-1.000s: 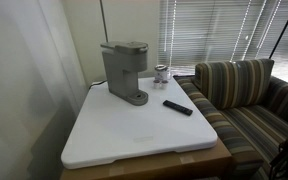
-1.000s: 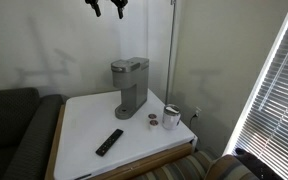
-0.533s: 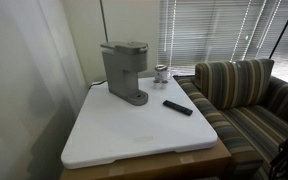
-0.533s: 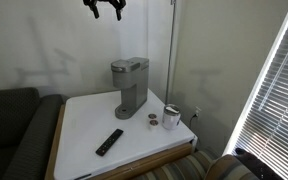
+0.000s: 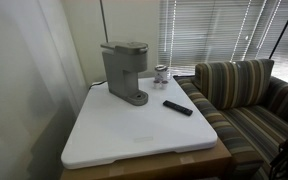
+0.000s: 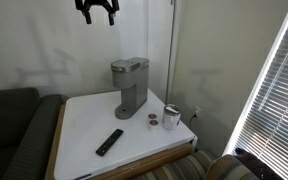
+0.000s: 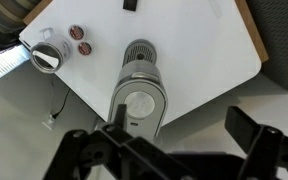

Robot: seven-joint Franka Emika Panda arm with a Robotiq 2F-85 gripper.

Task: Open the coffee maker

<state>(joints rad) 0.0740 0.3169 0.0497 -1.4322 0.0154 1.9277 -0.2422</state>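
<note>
White worktop [image 5: 134, 135] holds a grey coffee maker [image 5: 124, 72], lid down; gripper [image 6: 97, 17] hangs high above it, jaws apart.

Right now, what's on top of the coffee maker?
Nothing rests on the coffee maker: its lid is shut and bare. The open gripper hangs high above, not touching. The chamber under the lid is hidden.

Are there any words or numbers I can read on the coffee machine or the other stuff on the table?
No text can be read in any view.
coffee maker: a pale round patch on its lid in the wrist view, too blurred to read.
remote: buttons too small to read.
metal cup: no lettering visible.
round pods: tops too blurred to read.
</note>
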